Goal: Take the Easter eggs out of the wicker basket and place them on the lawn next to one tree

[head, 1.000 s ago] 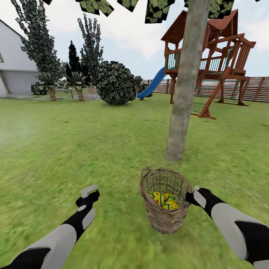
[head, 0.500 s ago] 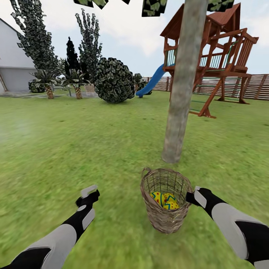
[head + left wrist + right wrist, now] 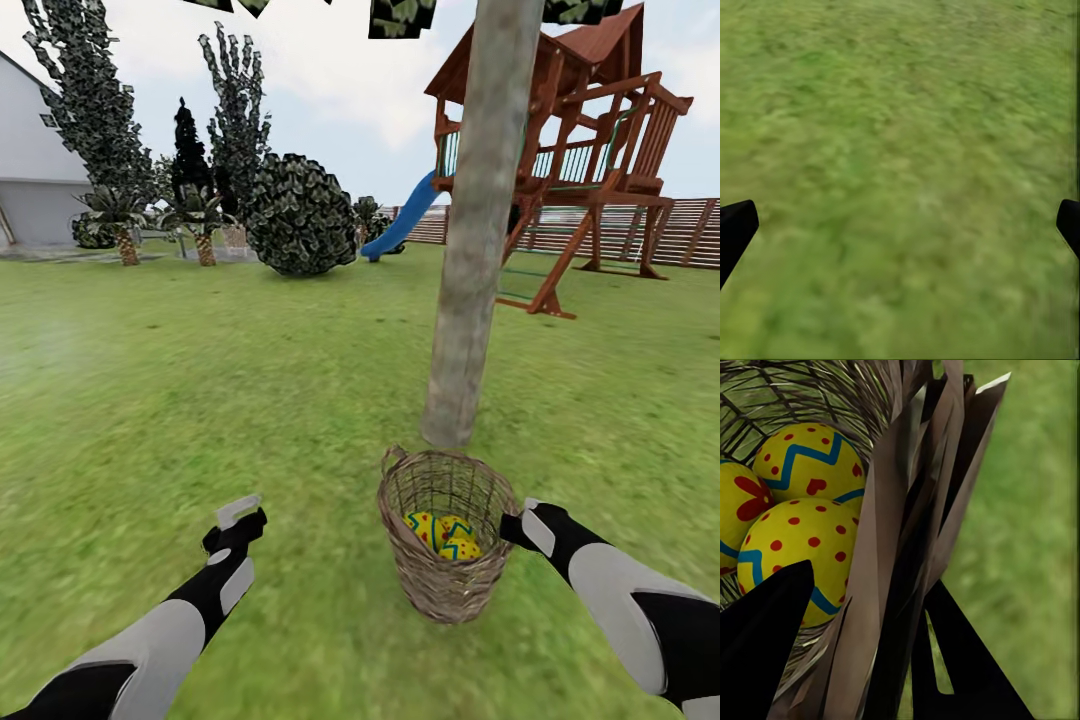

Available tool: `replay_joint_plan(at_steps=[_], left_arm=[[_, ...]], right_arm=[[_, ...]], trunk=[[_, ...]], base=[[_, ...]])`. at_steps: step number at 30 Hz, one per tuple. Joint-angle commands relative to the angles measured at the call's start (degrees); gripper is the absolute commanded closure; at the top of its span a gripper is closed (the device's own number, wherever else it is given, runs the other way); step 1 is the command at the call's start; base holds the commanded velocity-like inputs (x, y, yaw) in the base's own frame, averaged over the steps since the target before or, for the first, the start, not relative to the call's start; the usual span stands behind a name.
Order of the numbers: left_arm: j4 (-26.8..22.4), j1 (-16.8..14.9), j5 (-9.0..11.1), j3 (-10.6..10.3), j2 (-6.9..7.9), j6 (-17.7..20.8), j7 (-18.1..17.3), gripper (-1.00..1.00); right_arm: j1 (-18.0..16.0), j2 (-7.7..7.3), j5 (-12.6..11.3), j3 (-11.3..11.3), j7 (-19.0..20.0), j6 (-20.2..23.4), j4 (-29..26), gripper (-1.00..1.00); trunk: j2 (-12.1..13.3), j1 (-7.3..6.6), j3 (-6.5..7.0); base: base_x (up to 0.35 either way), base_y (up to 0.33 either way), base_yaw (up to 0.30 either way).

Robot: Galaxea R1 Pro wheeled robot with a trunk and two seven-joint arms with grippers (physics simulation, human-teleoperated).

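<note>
The wicker basket [image 3: 445, 585] stands low in the head view, with three yellow Easter eggs [image 3: 443, 535] inside, painted with blue zigzags and red dots. My right gripper [image 3: 514, 527] is shut on the basket's rim; the right wrist view has one finger inside the weave by the eggs [image 3: 804, 529] and the other outside the basket wall [image 3: 894, 540]. The thick grey-brown tree [image 3: 465, 300] rises just behind the basket. Off to the left, my left gripper [image 3: 238, 516] hangs open over bare lawn [image 3: 900, 112], holding nothing.
A wooden playset [image 3: 590, 150] with a blue slide [image 3: 400, 222] stands behind the tree, with a slatted fence [image 3: 690, 235] at the far right. A round bush [image 3: 300, 215], palms and dark trees line the back left beside a grey house [image 3: 40, 190].
The view has shifted forward: the tree trunk's base now sits right behind the basket. Basket and both grippers keep their places in the picture.
</note>
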Motion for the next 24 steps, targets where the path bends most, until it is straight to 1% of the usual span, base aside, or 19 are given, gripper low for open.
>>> replay_joint_plan(at_steps=[1,5,12,18,24], left_arm=[[0.05,-0.04,-0.05,0.45,-0.06,-0.23,-0.08,-1.00],[0.05,-0.03,-0.05,0.45,-0.06,-0.16,-0.08,-1.00],[0.05,0.01,-0.05,0.45,-0.06,-0.22,-0.08,-1.00],[0.05,-0.02,-0.05,0.45,-0.06,-0.23,-0.08,-1.00],[0.05,-0.05,-0.02,0.45,-0.06,-0.23,-0.08,-1.00]], right_arm=[[0.00,0.00,-0.41,-0.68,-0.27,0.23,-0.21,1.00],[0.00,-0.64,-0.41,-0.68,-0.26,0.26,-0.21,1.00],[-0.02,-0.70,-0.41,-0.68,-0.18,0.23,-0.21,1.00],[-0.01,-1.21,-0.41,-0.68,-0.18,0.23,-0.21,1.00],[-0.01,-1.23,-0.50,-0.68,-0.18,0.23,-0.21,1.00]], trunk=[[-0.02,0.01,-0.05],[-0.02,0.01,-0.05],[-0.02,0.01,-0.05],[-0.02,0.01,-0.05],[-0.02,0.01,-0.05]], base=[[0.251,-0.246,0.000],[0.251,-0.246,0.000],[0.251,-0.246,0.000],[0.250,-0.246,0.000],[0.231,-0.261,0.000]])
